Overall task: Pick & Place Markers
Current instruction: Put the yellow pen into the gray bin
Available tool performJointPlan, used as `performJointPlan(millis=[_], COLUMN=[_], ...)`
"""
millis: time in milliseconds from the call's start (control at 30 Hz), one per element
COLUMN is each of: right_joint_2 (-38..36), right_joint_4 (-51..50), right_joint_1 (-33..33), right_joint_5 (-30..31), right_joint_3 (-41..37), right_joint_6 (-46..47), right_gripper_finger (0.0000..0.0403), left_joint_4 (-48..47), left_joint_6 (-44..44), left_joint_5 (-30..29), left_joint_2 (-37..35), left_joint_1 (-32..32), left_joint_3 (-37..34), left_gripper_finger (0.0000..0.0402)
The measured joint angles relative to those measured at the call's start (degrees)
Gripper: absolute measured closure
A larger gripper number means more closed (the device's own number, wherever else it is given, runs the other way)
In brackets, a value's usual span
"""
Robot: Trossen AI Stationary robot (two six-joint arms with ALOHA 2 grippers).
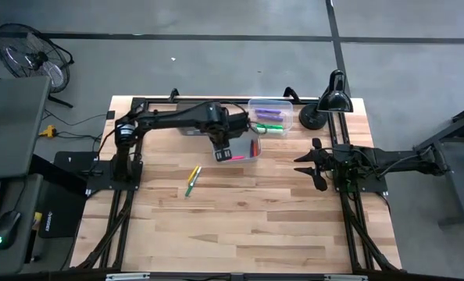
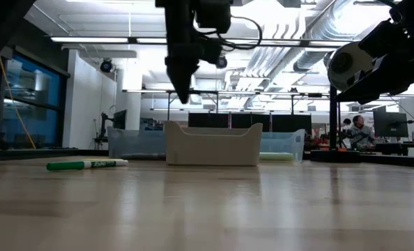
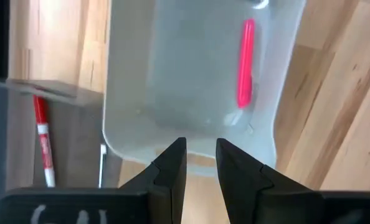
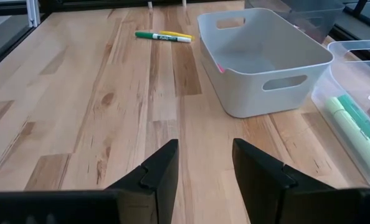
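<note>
Pink marker (image 3: 245, 62) lies in the grey bin (image 3: 141, 74); left gripper (image 3: 201, 163) hovers above, fingers slightly spread and empty, likely just released; right gripper (image 4: 205, 163) waits spread

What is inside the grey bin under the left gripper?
The grey bin holds a pink marker lying near one wall, and red and dark markers along another. The left gripper hangs above it and hides part of the bin in the high view, so more markers there cannot be excluded.

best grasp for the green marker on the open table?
Take the green marker mid-barrel, from straight above, jaws closing across its width. It lies flat on the table, and the yellow marker lies close alongside, so the jaws may catch both.
</note>
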Motion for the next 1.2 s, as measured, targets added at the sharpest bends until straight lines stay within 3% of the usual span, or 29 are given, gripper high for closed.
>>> performJointPlan(millis=[267, 333, 433, 533, 700, 833, 967, 1200], right_joint_2=[0.0, 0.0, 0.0, 0.0, 0.2, 0.6, 0.9, 1.5], right_joint_4=[0.0, 0.0, -0.3, -0.4, -0.2, -0.2, -0.3, -0.8], right_joint_1=[0.0, 0.0, 0.0, 0.0, 0.0, 0.0, 0.0, 0.0], right_joint_5=[-0.1, -0.1, 0.0, 0.0, 0.2, 0.4, 0.7, 0.1], right_joint_3=[0.0, 0.0, 0.0, 0.0, 0.0, 0.0, 0.0, 0.0], right_joint_6=[0.2, 0.2, 0.2, 0.2, 0.2, 0.0, 0.0, 0.3], right_gripper_finger=[0.0263, 0.0263, 0.0263, 0.0263, 0.0263, 0.0263, 0.0263, 0.0263], left_joint_4=[-8.8, -5.4, -3.8, 3.4, 11.7, 17.4, 17.5, 17.4], left_joint_6=[-4.8, -4.8, -6.8, -11.0, -22.6, -34.8, -44.0, -52.2], left_joint_5=[-3.2, -3.2, -3.0, -3.0, -1.4, -0.3, 0.4, 0.4], left_joint_2=[-3.6, -5.0, -8.4, -12.6, -21.1, -24.9, -25.1, -23.4], left_joint_1=[-5.6, -7.2, -9.2, -11.0, -13.6, -15.3, -15.7, -15.5], left_joint_3=[-0.9, -2.4, -9.1, -18.0, -34.4, -41.8, -43.5, -43.5], left_gripper_finger=[0.0317, 0.0317, 0.0317, 0.0317, 0.0317, 0.0317, 0.0317, 0.0317])
